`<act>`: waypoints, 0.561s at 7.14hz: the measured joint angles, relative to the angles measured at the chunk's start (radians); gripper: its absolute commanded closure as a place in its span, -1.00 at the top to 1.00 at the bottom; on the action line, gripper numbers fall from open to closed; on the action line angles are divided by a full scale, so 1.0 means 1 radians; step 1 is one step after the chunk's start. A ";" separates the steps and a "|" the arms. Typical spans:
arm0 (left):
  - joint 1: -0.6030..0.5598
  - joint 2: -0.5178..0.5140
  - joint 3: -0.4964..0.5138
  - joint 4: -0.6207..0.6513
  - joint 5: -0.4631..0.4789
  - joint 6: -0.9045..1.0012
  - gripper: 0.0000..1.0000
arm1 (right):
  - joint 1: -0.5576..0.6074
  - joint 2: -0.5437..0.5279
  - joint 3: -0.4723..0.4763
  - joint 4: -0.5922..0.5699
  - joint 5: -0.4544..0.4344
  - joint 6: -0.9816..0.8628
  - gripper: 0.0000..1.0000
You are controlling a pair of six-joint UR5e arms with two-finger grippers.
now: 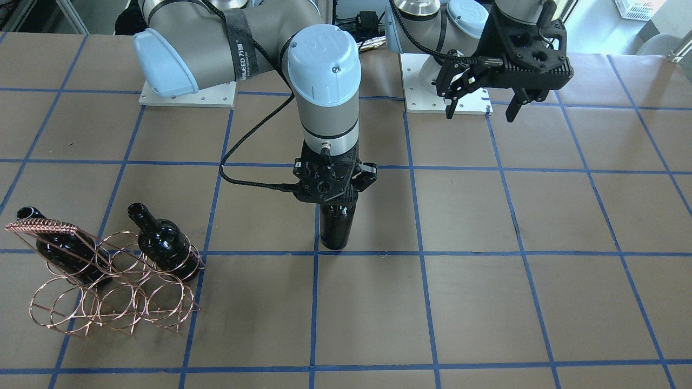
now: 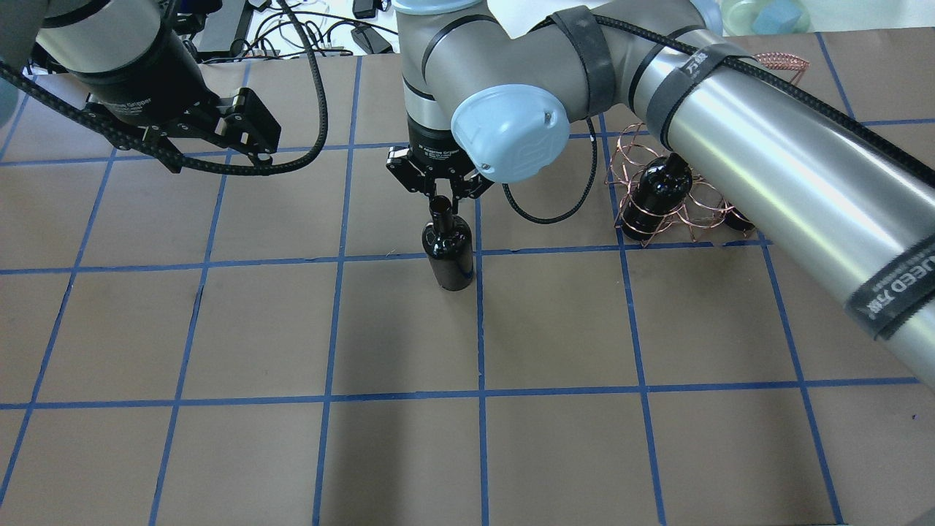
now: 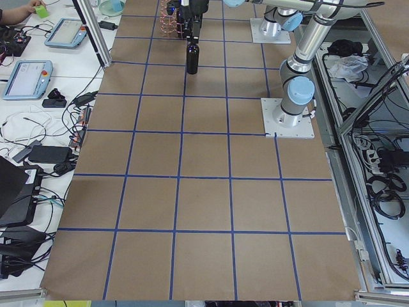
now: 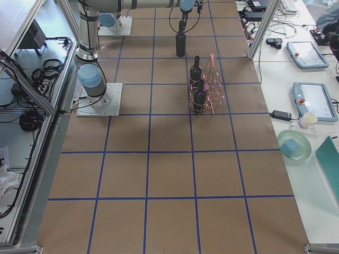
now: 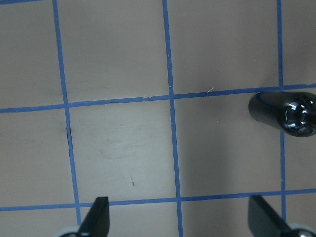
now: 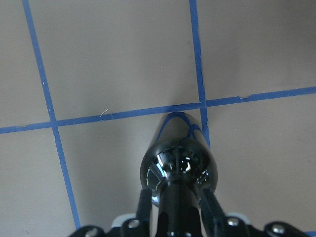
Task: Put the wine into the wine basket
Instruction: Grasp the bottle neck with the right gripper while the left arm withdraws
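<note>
My right gripper is part open around the neck of a glossy near-black wine bottle that stands upright at the table's middle, also seen from overhead. In the right wrist view its fingers flank the neck. I cannot tell whether the base touches the table. The copper wire wine basket stands to the robot's right, with two identical bottles in its upper rings. My left gripper is open and empty, high above the table near its base.
The brown table carries a blue tape grid. My right arm crosses over part of the basket in the overhead view. Off the table's edge are tablets and cables.
</note>
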 measured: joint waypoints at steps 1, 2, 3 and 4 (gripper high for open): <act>0.000 0.000 -0.002 0.000 0.000 0.002 1.00 | 0.001 -0.001 0.001 0.001 0.001 0.002 0.54; 0.000 0.000 -0.004 0.001 -0.001 0.003 1.00 | 0.004 -0.001 0.001 0.006 -0.003 0.005 0.15; 0.000 0.000 -0.005 0.001 -0.002 0.004 1.00 | 0.006 -0.002 0.001 0.019 -0.006 0.006 -0.08; 0.000 0.000 -0.007 0.001 -0.002 0.004 1.00 | 0.007 -0.002 0.001 0.033 -0.005 0.007 -0.10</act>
